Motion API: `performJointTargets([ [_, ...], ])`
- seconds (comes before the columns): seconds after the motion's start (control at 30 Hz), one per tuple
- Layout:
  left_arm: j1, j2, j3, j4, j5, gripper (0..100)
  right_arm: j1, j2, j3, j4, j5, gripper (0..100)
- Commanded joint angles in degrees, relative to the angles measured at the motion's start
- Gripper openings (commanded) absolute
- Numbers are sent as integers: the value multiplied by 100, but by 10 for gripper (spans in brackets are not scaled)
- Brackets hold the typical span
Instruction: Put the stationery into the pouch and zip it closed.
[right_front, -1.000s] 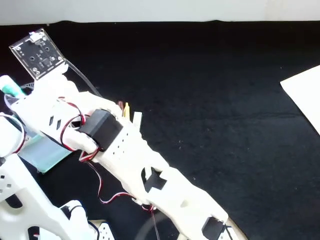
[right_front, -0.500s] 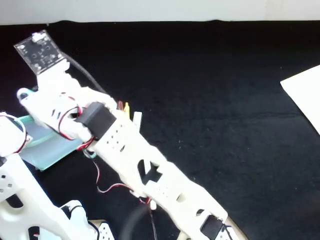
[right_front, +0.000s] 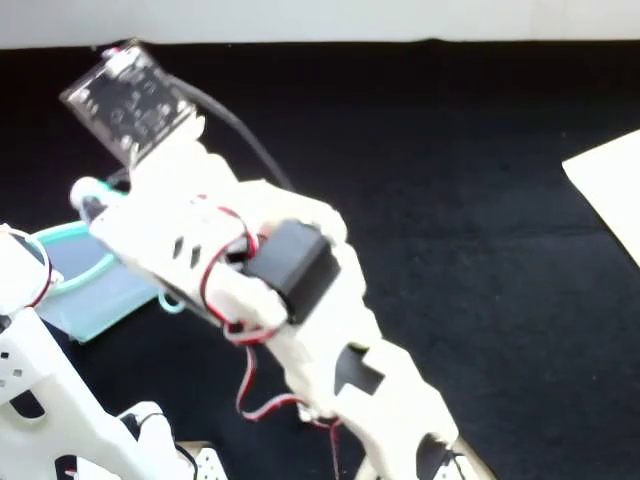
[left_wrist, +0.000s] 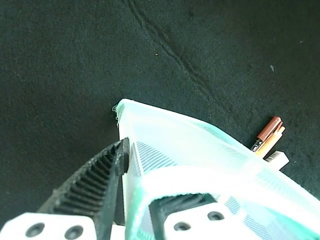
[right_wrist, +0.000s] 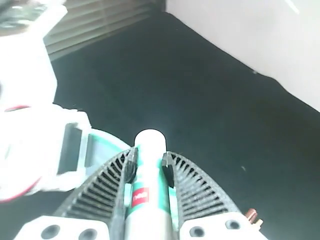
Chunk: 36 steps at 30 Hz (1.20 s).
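The translucent teal pouch (left_wrist: 200, 160) lies at the table's left (right_front: 100, 295). My left gripper (left_wrist: 131, 167) is shut on its edge, one black ridged finger (left_wrist: 95, 185) outside and the other seen through the mesh. My right gripper (right_wrist: 148, 159) is shut on a white and teal stick (right_wrist: 148, 175), held just above the pouch's teal rim (right_wrist: 102, 139). From above, the stick's end (right_front: 88, 190) pokes out over the pouch. Brown and orange pens (left_wrist: 269, 136) and a white eraser (left_wrist: 276, 158) lie on the black cloth beside the pouch.
The right arm (right_front: 300, 300) stretches from the front right across the table's left half and covers the spot beside the pouch. The left arm's white base (right_front: 35, 390) stands at the front left. A pale sheet (right_front: 612, 195) lies at the right edge.
The right arm has risen and swung right and toward the back with the stick in its gripper. It now hides the pens in the high view. The pouch has stayed put.
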Motion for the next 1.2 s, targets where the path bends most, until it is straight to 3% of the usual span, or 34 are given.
performJointTargets([
  [0.0,-31,13,13,-26,-105,7,-277,-435,-497,66,70,7],
  [0.2,-40,4,13,-26,-132,7,-919,-453,-40,75,273,6],
  [0.37,-40,-4,13,-26,-141,7,-576,-470,1138,66,237,6],
  [0.77,-22,-13,13,-26,-141,7,-48,-435,1262,66,273,6],
  [0.93,-13,-13,13,-26,-141,7,-180,-426,1455,66,396,6],
  [1.17,-13,-40,13,-26,-149,7,-470,-470,2976,66,563,6],
])
